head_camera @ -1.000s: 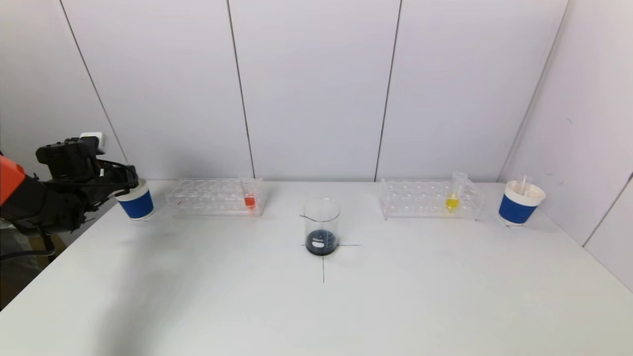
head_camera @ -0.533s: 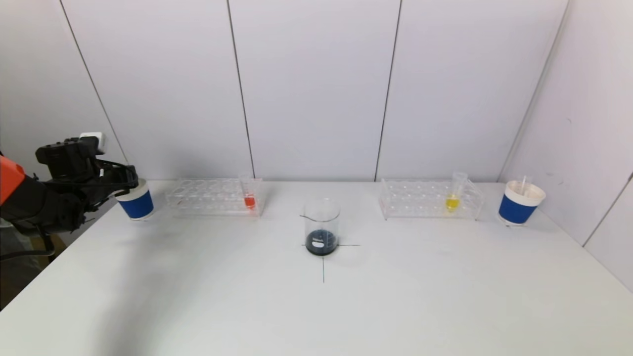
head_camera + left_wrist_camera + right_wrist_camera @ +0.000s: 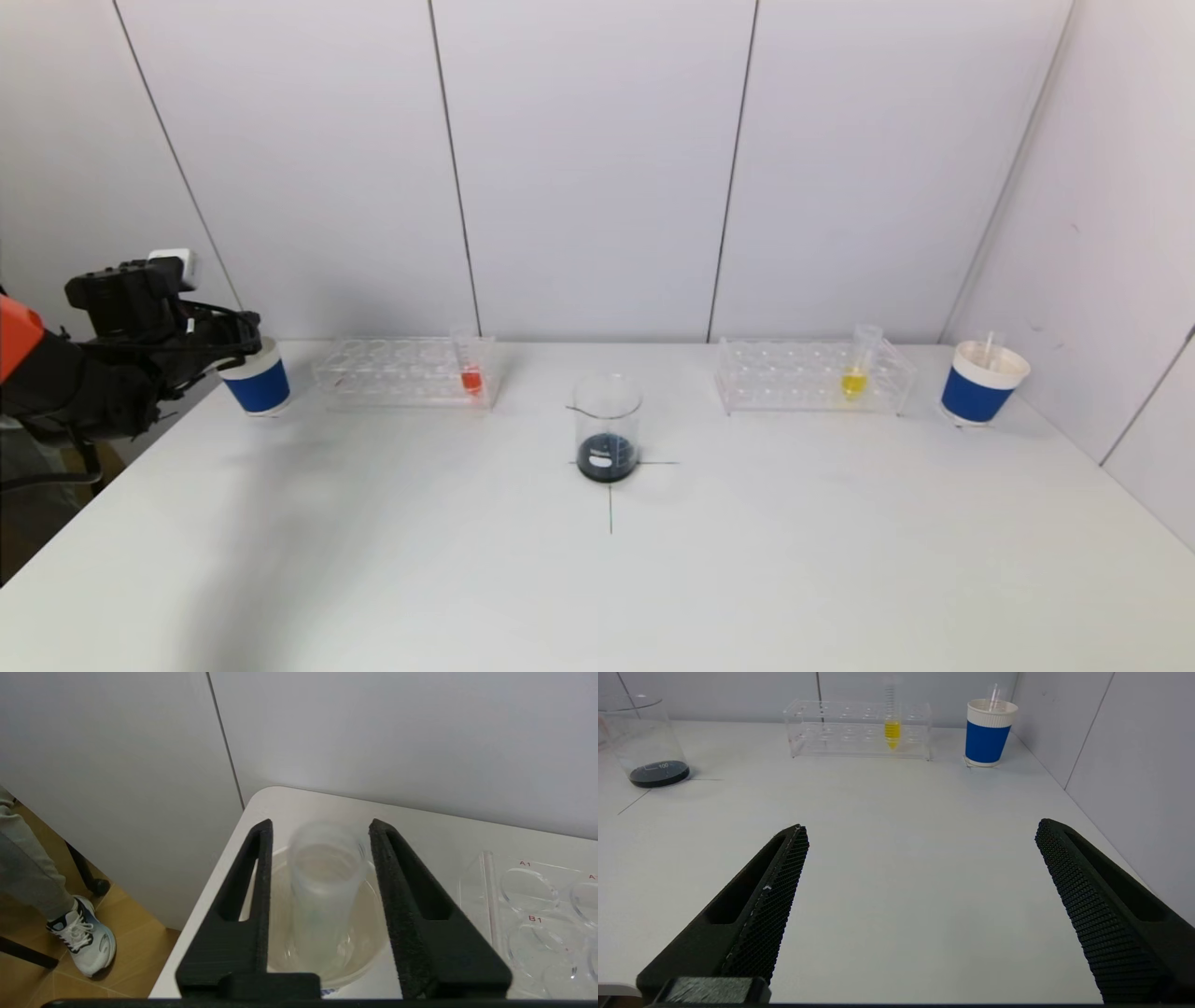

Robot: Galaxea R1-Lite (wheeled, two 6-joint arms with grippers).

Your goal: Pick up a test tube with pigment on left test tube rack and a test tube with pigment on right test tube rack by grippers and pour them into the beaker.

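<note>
My left gripper (image 3: 245, 341) hovers over the left blue cup (image 3: 259, 383) at the table's far left. In the left wrist view it (image 3: 320, 828) is open, its fingers standing on either side of an empty clear test tube (image 3: 322, 891) that stands in the cup (image 3: 371, 961), with small gaps on both sides. A tube with red pigment (image 3: 470, 373) stands in the left rack (image 3: 401, 371). A tube with yellow pigment (image 3: 854, 373) stands in the right rack (image 3: 803, 378). The beaker (image 3: 608, 429) holds dark liquid at the table's centre. My right gripper (image 3: 920, 828) is open and empty, well above the table.
A second blue cup (image 3: 980, 387) with a clear tube in it stands at the far right, beside the right wall. The table's left edge runs just beside the left cup. A person's leg and shoe (image 3: 81, 938) show on the floor beyond that edge.
</note>
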